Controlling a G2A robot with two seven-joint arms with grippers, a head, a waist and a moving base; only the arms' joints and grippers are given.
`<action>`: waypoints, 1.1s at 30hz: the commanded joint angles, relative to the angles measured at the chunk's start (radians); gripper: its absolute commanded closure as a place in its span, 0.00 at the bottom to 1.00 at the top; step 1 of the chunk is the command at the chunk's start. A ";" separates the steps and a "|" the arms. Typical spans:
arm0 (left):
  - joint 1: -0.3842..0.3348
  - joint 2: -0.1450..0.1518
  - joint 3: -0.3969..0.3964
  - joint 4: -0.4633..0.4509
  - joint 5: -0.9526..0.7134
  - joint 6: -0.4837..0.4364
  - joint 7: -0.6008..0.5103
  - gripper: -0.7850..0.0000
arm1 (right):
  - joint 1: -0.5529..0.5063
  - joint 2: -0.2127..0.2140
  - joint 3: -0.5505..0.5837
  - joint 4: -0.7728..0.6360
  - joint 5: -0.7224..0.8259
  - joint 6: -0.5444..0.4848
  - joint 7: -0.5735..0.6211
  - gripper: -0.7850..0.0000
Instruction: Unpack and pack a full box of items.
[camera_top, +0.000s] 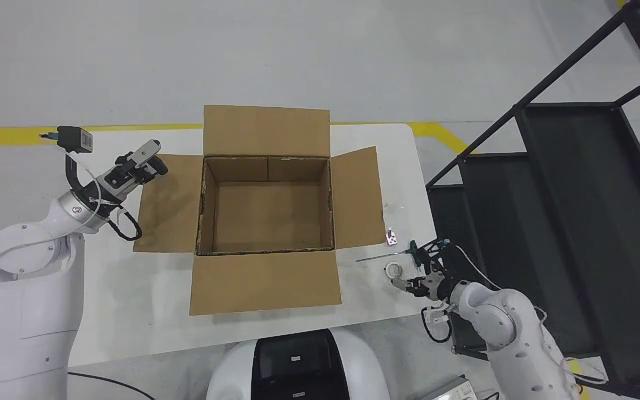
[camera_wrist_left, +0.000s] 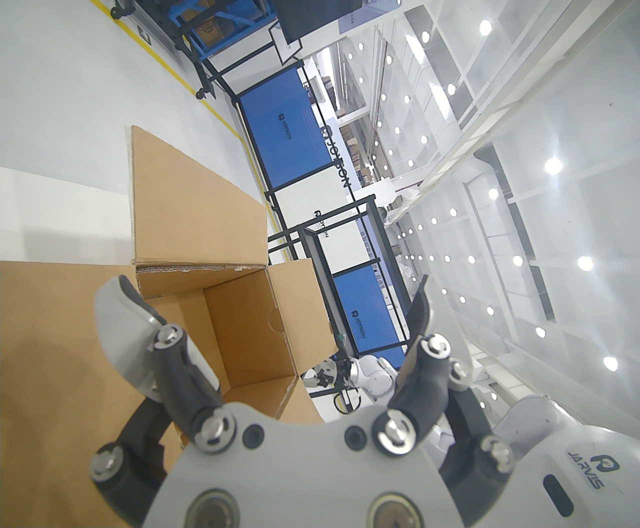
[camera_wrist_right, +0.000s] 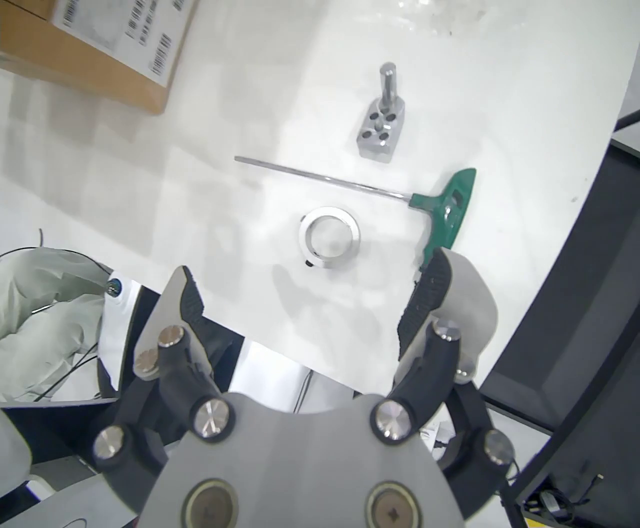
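The right hand is spread wide; just ahead lie a smooth steel ring, a green T-handled hex key and a drilled metal block. The left hand, likewise spread, faces the flapped cardboard box.

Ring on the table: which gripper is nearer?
Right. The right gripper hangs open just short of the ring; the left gripper is across the box, by its opposite flap.

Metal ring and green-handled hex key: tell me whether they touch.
Apart. The right wrist view shows a strip of bare table between the metal ring and the shaft of the hex key.
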 joint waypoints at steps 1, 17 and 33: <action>0.000 0.000 0.000 0.000 0.000 0.000 0.000 0.00 | 0.008 -0.003 -0.019 0.012 -0.023 0.054 -0.025 0.57; 0.000 0.000 0.000 0.000 0.000 0.000 0.000 0.00 | 0.086 -0.013 -0.139 0.087 -0.110 0.215 -0.029 0.61; 0.000 0.000 0.000 0.000 0.000 0.000 0.000 0.00 | 0.117 -0.013 -0.181 0.135 -0.105 0.236 -0.025 0.64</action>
